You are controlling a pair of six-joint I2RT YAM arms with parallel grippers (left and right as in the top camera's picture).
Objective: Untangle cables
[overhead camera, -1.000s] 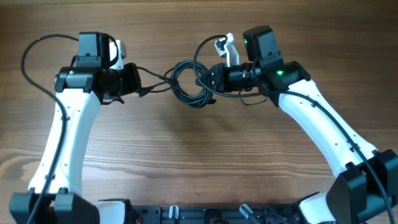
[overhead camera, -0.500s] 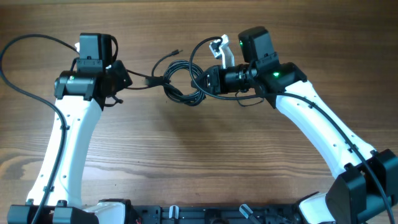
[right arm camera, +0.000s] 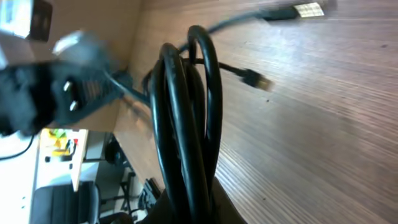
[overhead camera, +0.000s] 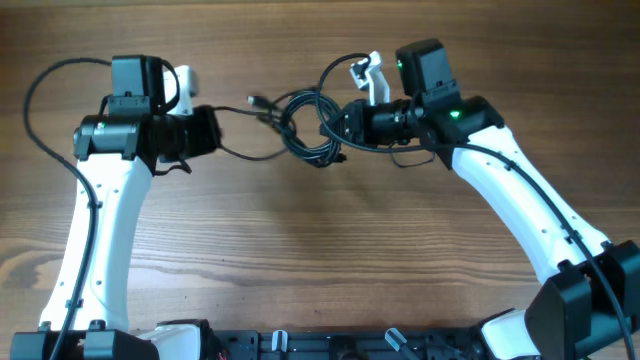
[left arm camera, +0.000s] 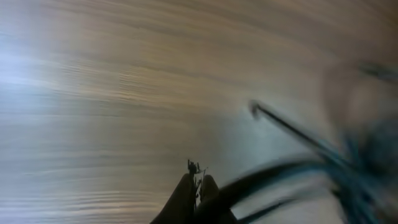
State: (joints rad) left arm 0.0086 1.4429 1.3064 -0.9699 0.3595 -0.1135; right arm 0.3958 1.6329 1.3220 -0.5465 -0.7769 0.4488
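Obs., risk check.

Both arms, the left arm and the right arm, reach toward the far edge of the counter. They face each other about midway between its left and right edges. The cables hang between them, lifted off the wood.

Right gripper: clenched on the main coil, several loops pinched together in one bite. Risk: if you pull apart from here, the loops travel as a pack and cinch instead of opening. The likely cause is a grasp spanning too many turns.

Left gripper: the wrist view is badly blurred, but the fingers look closed on a single strand that sags toward the coil. Risks:
- A fast outward move takes up the slack at once and jerks the coil out of the right grasp, or slips the thin strand through the left fingers.
- The blur itself means you cannot confirm the hold from that camera. Check the overhead view first.

Loose ends: a flat plug sticks out on the far side, and a small plug dangles just beside the loops. Either can hook inside a loop as the strands slide, locking the knot. Watch them and pull slowly.
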